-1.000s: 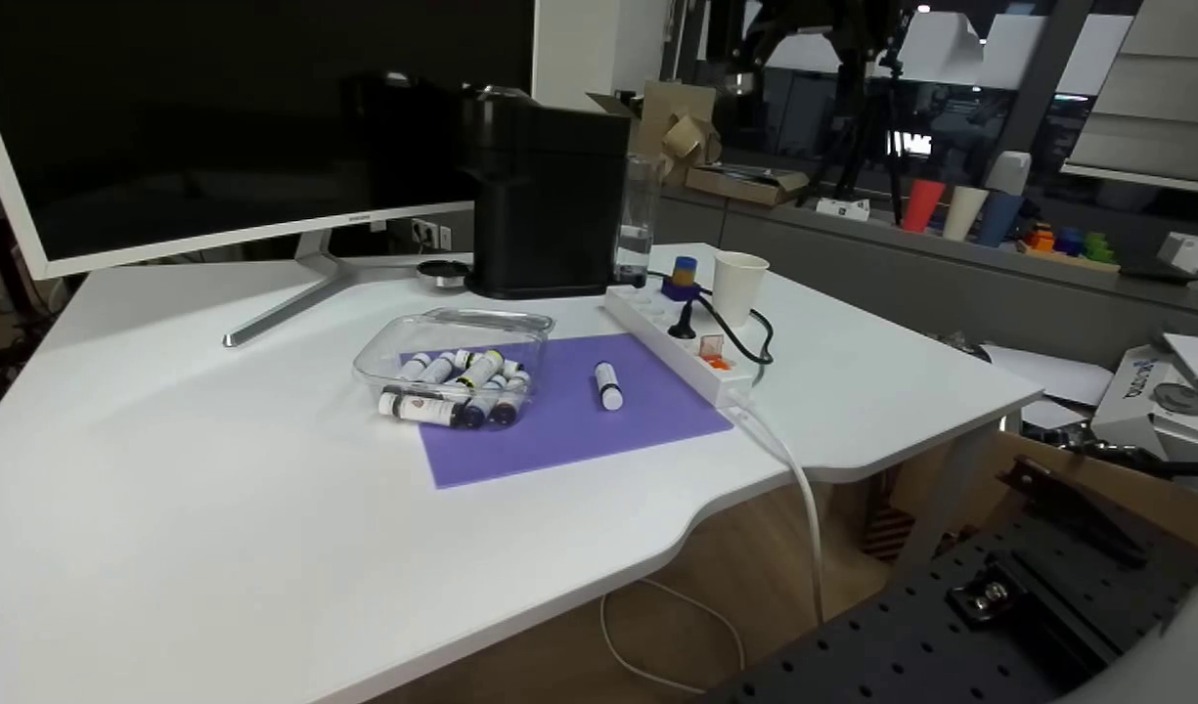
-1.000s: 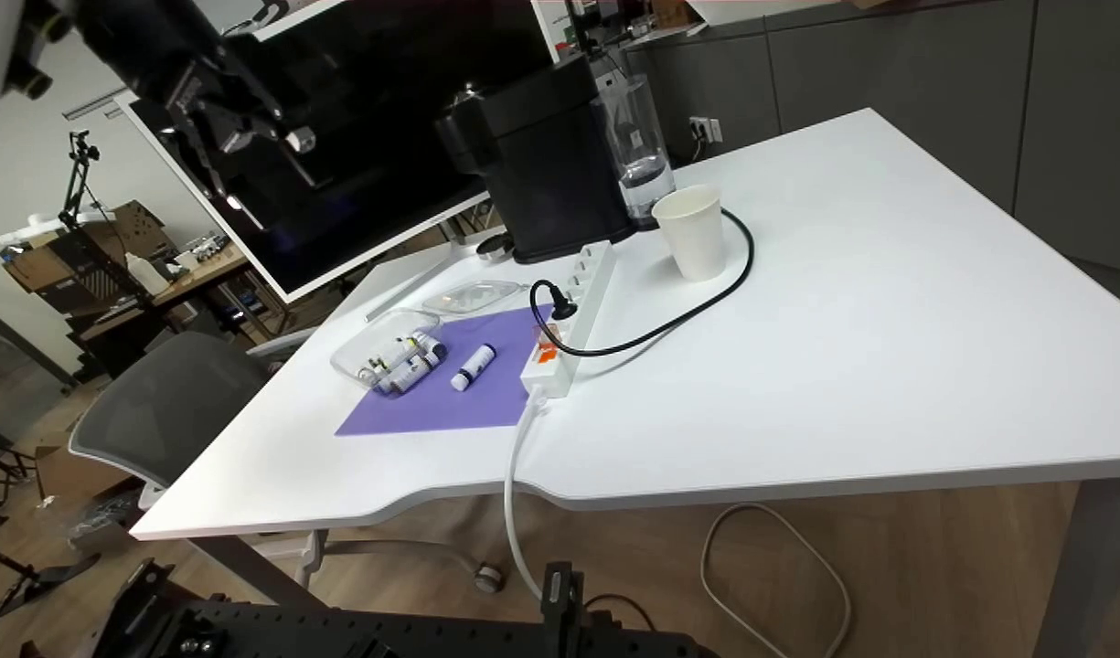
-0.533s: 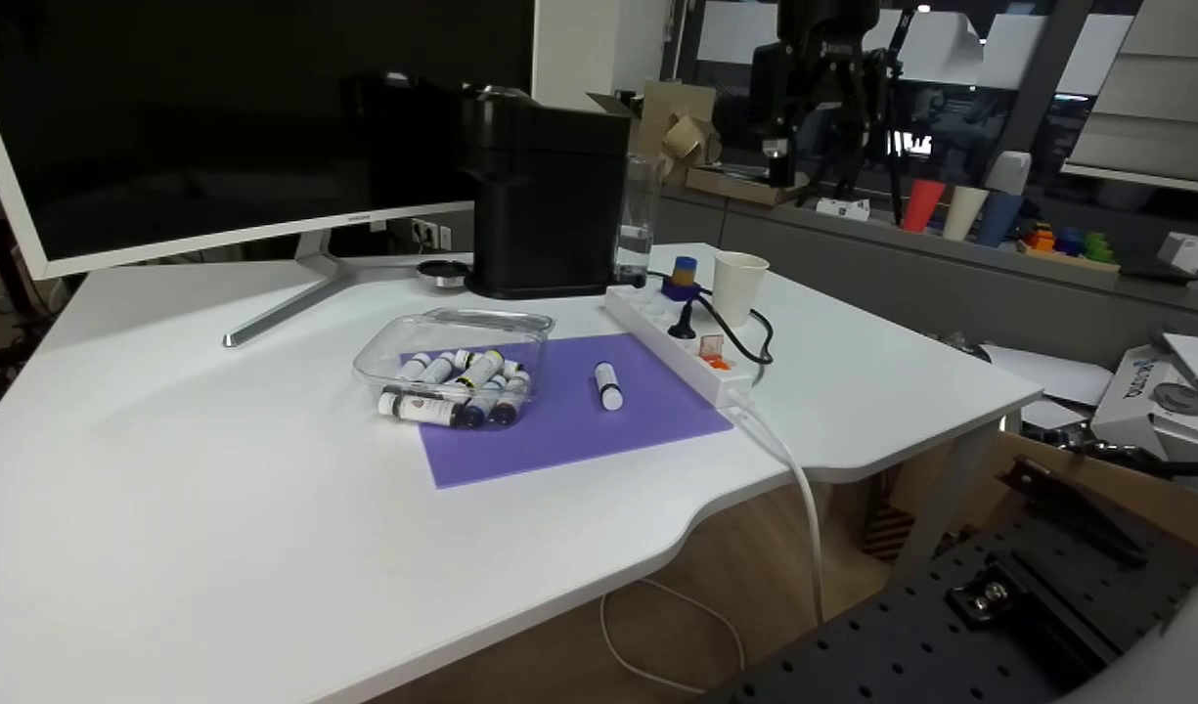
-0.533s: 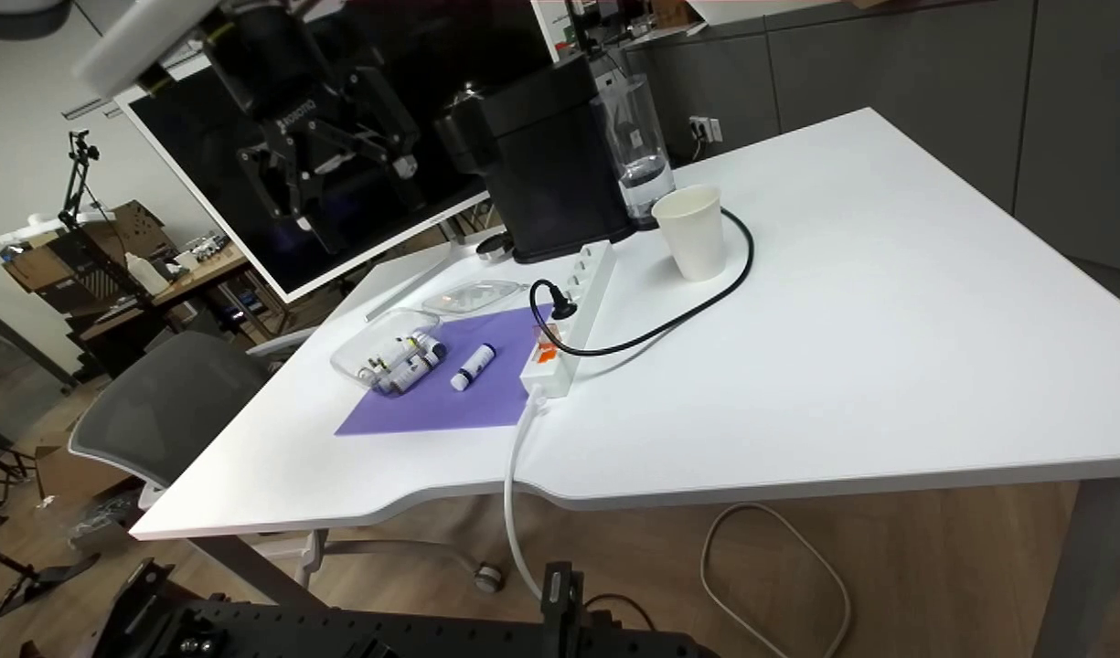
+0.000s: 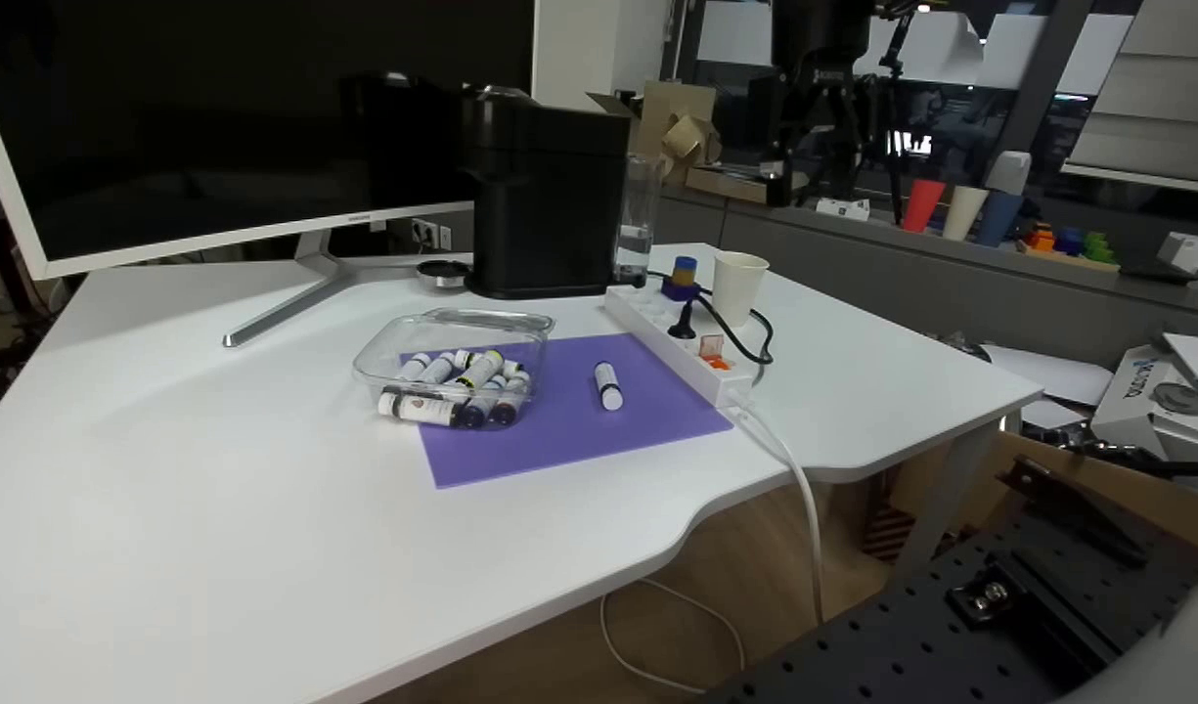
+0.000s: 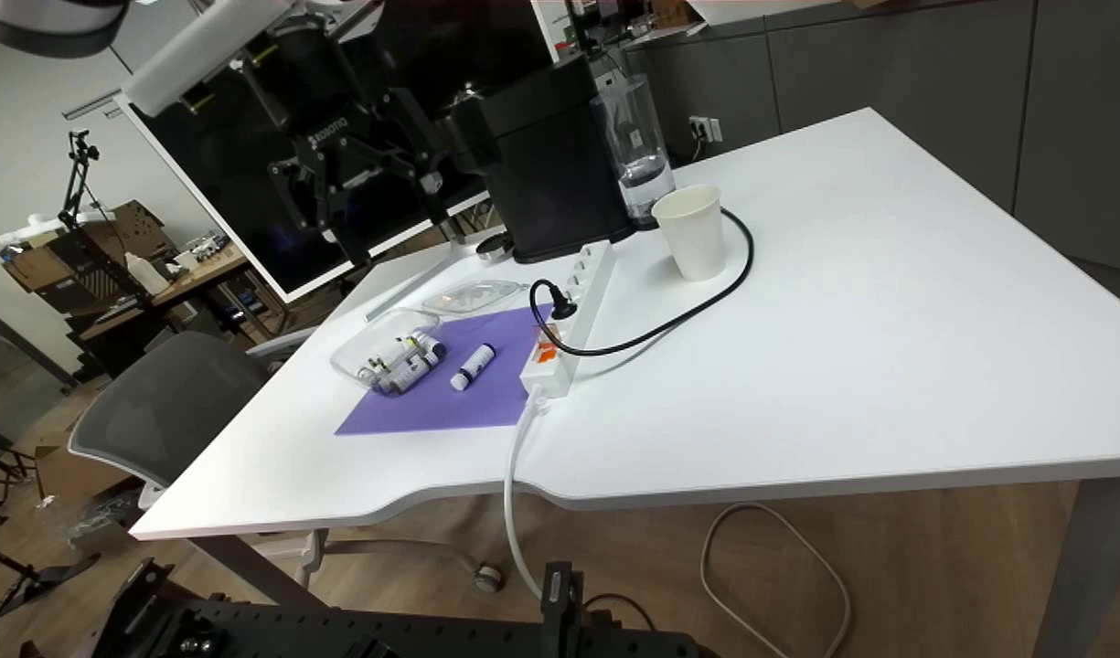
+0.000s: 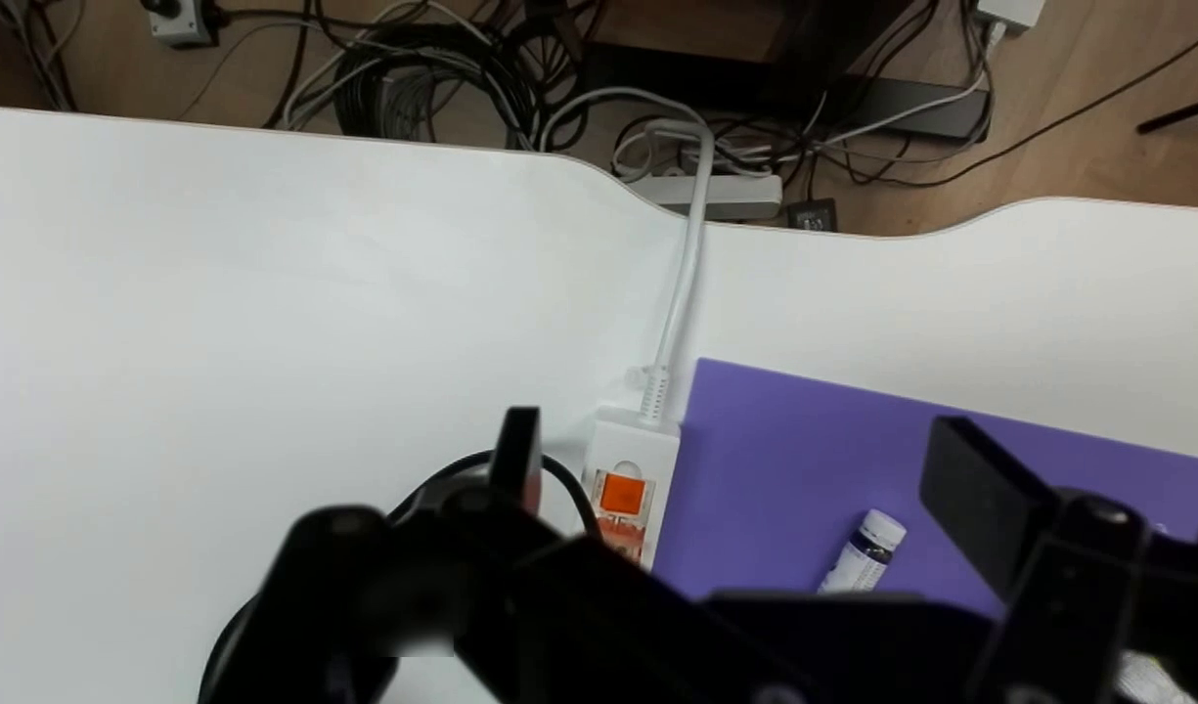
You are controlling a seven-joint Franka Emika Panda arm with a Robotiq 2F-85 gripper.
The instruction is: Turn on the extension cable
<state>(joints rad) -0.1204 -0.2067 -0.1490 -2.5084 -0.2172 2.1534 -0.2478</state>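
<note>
Jaws parted midair, extension cable [image 5: 679, 356] on desk [image 5: 266, 508]

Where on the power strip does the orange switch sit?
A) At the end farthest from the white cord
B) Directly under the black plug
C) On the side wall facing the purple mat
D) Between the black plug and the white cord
D, since the wrist view shows the orange switch near the end that the white cord enters, and an exterior view shows the black plug farther along.
</note>
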